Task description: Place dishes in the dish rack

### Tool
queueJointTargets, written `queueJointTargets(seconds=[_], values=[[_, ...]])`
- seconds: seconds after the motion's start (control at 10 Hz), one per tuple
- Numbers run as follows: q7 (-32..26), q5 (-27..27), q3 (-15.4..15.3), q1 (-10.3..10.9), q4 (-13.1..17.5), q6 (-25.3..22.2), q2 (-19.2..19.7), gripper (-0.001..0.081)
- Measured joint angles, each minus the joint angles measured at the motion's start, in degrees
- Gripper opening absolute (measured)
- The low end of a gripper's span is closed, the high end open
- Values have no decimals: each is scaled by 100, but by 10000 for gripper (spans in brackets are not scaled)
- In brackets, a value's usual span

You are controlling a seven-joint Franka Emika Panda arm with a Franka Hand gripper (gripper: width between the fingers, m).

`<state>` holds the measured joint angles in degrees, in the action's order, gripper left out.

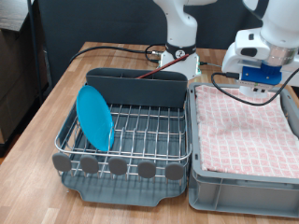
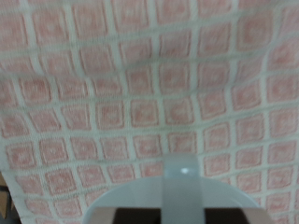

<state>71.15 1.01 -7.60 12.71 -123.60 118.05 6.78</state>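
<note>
The blue plate (image 1: pixel 94 117) stands on edge in the dish rack (image 1: pixel 126 131), at about nine o'clock on the wire grid, its long axis running upright and its face turned toward three o'clock. The gripper (image 1: pixel 257 90) hangs over the pink checkered cloth (image 1: pixel 245 126), near the bin's (image 1: pixel 238 189) twelve o'clock edge; its fingers are nearly closed. The wrist view shows cloth and part of the gripper.
</note>
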Motion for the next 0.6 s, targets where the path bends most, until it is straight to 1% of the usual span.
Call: queueJointTargets(seconds=[0.1, 0.2, 0.3, 0.4, 0.6], values=[[-1, -98, 16, 1, -56, 111, -82, 72], [-1, -67, 16, 1, -56, 74, -70, 72], [-3, -121, 25, -2, -39, 132, -49, 72], [-47, -141, 68, -14, 26, 252, -12, 72], [-147, -165, 232, -90, 362, 348, 164, 72]])
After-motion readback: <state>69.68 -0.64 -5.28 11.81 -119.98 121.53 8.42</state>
